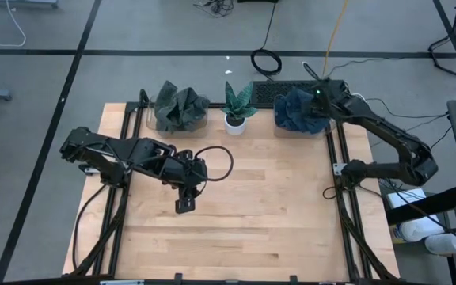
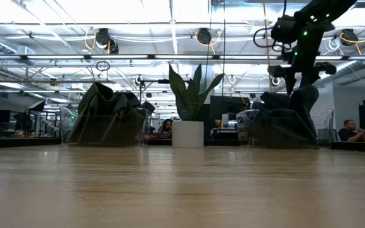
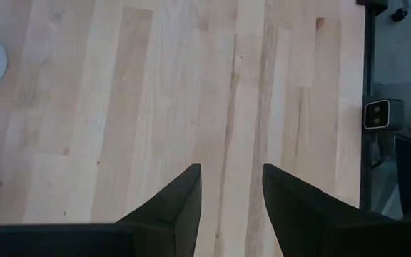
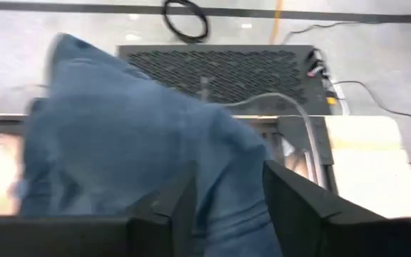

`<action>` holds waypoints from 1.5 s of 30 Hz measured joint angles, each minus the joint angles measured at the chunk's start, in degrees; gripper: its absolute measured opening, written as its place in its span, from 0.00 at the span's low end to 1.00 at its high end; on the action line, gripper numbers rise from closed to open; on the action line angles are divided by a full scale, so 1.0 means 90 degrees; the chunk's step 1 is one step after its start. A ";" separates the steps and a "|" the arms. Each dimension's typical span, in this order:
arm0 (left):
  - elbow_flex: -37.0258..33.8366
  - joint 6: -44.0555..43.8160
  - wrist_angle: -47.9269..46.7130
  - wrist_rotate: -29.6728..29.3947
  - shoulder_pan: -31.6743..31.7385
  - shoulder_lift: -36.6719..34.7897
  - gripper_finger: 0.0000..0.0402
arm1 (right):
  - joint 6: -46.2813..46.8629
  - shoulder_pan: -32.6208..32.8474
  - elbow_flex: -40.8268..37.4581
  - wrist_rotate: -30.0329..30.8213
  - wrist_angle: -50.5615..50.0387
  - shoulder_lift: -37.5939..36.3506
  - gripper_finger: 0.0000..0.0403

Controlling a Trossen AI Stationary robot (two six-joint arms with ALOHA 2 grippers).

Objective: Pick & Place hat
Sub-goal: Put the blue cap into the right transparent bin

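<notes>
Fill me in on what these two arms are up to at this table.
The right gripper is over the blue denim hat in a clear bin at the far right of the wooden table; its fingers straddle the fabric. The left gripper hangs open and empty over bare wood near the middle. A dark green hat sits in the far-left bin, with a small potted plant between the bins.

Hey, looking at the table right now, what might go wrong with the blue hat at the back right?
1. The right tool sits right over the blue hat in its clear bin. The right wrist view shows fabric between its fingers, so pulling away may drag the hat back out.
2. The hat is heaped above the bin's rim, so it might slump over the table's back edge.
3. The potted plant stands close beside the bin; a sideways swing might tip it.
</notes>
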 joint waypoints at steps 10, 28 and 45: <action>0.0000 0.0039 0.0022 -0.0002 0.0025 0.0000 0.39 | -0.0348 0.0002 -0.0845 -0.0738 0.1027 -0.0149 0.05; 0.0000 0.0070 0.0176 -0.0143 0.0025 0.0000 0.39 | -0.0315 -0.0180 -0.1746 -0.1187 0.2608 0.1296 0.00; 0.0000 0.0386 0.0552 -0.0403 0.0025 0.0005 0.48 | -0.0888 -0.0168 -0.1790 -0.1630 0.2265 -0.0720 0.15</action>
